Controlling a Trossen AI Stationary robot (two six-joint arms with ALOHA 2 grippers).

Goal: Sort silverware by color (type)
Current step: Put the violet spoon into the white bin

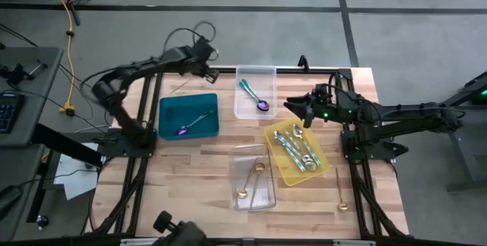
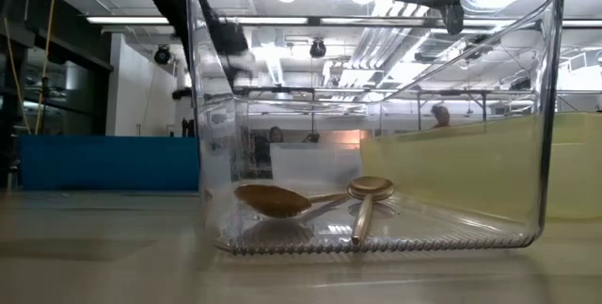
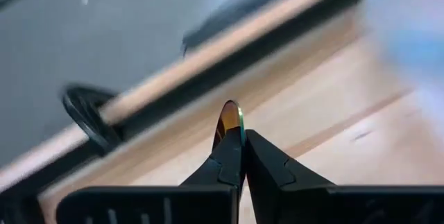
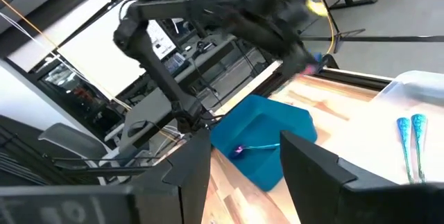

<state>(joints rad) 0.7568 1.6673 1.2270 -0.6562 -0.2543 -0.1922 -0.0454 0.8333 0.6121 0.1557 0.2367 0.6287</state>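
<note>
Your left end effector (image 3: 239,156) is closed on a thin iridescent utensil (image 3: 229,121), above the far left part of the wooden tabletop (image 1: 198,162). Your right end effector (image 4: 239,165) is open and empty, near the yellow plastic tray (image 1: 275,134).

Blurred and half-hidden bits on my feeds

My left gripper (image 3: 239,137) hides all but the tip of a thin iridescent piece (image 3: 231,115); the left arm (image 4: 229,5) smears across my right wrist view.

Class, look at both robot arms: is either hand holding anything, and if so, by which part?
The left hand is shut on a thin iridescent utensil, pinched at one end; which end cannot be told. The right hand is open and holds nothing.
</note>
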